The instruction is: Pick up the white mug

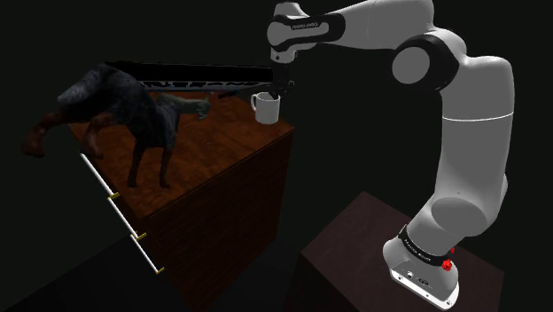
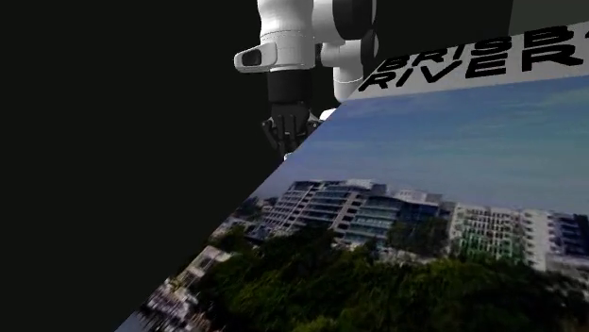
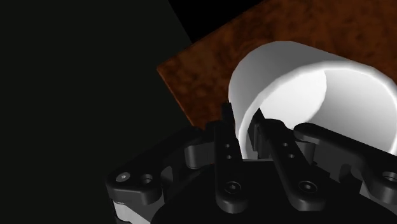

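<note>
One white mug (image 1: 265,108) sits upright near the corner of the one brown wooden counter (image 1: 221,168), directly beneath the pincer (image 1: 282,89). Its two black fingers (image 3: 227,137) are clenched on the mug's wall, one inside the rim and one outside. One dark animal figure (image 1: 124,102) lies on the counter, well apart from the pincer.

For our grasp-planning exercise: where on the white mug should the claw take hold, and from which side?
Probably the rim wall, from above. The white mug stands upright, mouth open, so its wall fits in the claw, one finger inside, one outside.
</note>
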### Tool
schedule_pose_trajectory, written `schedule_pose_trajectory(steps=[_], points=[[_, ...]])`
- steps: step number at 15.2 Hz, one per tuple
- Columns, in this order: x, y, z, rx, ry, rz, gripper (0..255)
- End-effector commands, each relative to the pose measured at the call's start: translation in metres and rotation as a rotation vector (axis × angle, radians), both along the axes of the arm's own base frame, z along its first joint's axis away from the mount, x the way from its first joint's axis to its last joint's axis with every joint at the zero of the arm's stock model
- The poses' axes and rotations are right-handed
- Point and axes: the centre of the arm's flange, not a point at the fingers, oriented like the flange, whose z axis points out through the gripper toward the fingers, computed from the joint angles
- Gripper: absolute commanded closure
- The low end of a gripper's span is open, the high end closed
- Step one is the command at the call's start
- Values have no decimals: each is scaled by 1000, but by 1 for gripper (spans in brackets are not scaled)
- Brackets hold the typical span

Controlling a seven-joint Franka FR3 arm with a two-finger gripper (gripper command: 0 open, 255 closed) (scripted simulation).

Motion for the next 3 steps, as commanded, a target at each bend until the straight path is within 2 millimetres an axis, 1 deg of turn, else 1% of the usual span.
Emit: schedule_pose_trajectory(steps=[1,3], points=[[-1,-14,24,-14,-25,-19,255],[-1,-14,25,-14,-25,-19,255]])
